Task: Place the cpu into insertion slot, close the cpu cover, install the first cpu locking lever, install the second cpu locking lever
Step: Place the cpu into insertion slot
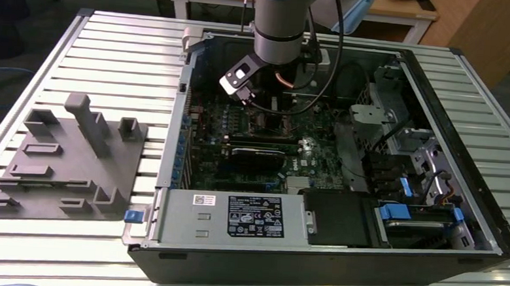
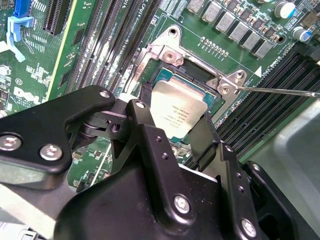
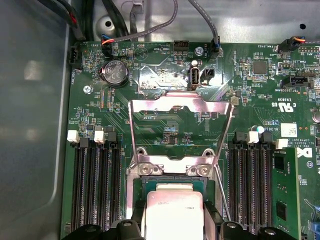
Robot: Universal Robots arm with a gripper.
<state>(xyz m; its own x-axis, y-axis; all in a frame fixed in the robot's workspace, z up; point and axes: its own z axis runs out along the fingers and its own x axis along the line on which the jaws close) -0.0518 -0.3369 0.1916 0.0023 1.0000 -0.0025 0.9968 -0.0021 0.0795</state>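
The cpu (image 2: 175, 107) is a flat square chip with a silvery top, and my gripper (image 2: 172, 117) is shut on it, one black finger against each side. It hangs just over the insertion slot (image 2: 197, 74), whose dark socket shows past the chip's far edge. In the first wrist view the cpu (image 3: 172, 207) sits between the same fingers of the gripper (image 3: 173, 222), right at the slot (image 3: 172, 179). The cpu cover (image 3: 180, 102) stands flipped open beyond the socket. A thin locking lever (image 2: 280, 90) sticks out sideways, unlatched. In the exterior view the gripper (image 1: 261, 114) is low inside the case.
Long black memory slots (image 3: 95, 185) flank the socket on both sides. The open computer case (image 1: 176, 145) lies on a slatted table, with its power supply (image 1: 233, 217) at the near edge. A grey fixture block (image 1: 71, 159) sits at the exterior view's left. Cables (image 3: 150, 30) run along the case wall.
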